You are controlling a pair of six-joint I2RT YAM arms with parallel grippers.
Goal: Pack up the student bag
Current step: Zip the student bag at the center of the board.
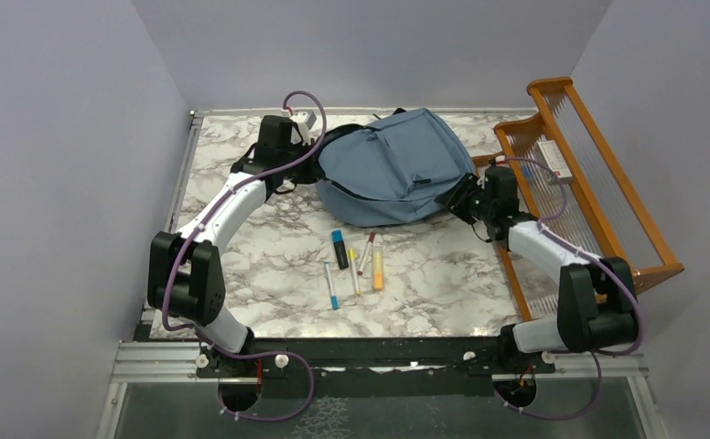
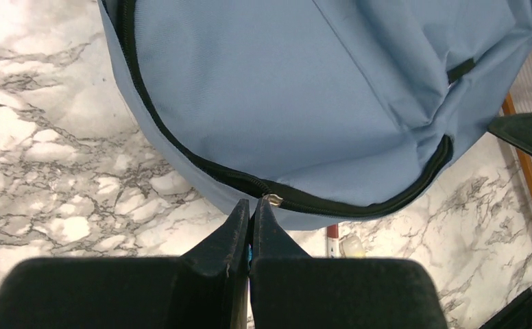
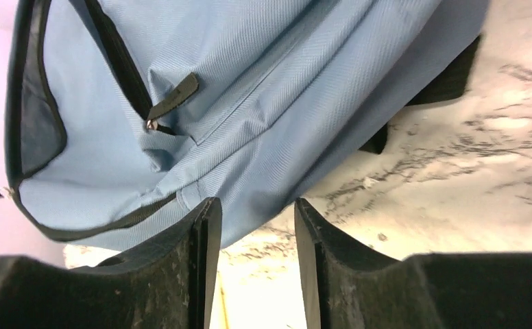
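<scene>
Noting the student bag (image 1: 388, 169) lying flat on the marble table (image 1: 443, 274), upper centre of the overhead frame, between the two arms. The left gripper (image 2: 251, 205) sits at the bag's left edge in that frame. In its wrist view we see the jaws pressed together, tips right at the black zipper line (image 2: 229, 179) and just beside the small metal slider (image 2: 272, 200). Whether they pinch a pull tab, we cannot tell.

The right gripper (image 3: 253, 205) is at the bag's right edge. Its jaws stand spread, marble showing through the gap, with blue fabric just above the finger on the frame's left.

Pens and markers (image 1: 356, 265) lie loose on the table below the bag, centre frame. An orange wooden rack (image 1: 589, 174) stands along the right side of the overhead frame.
</scene>
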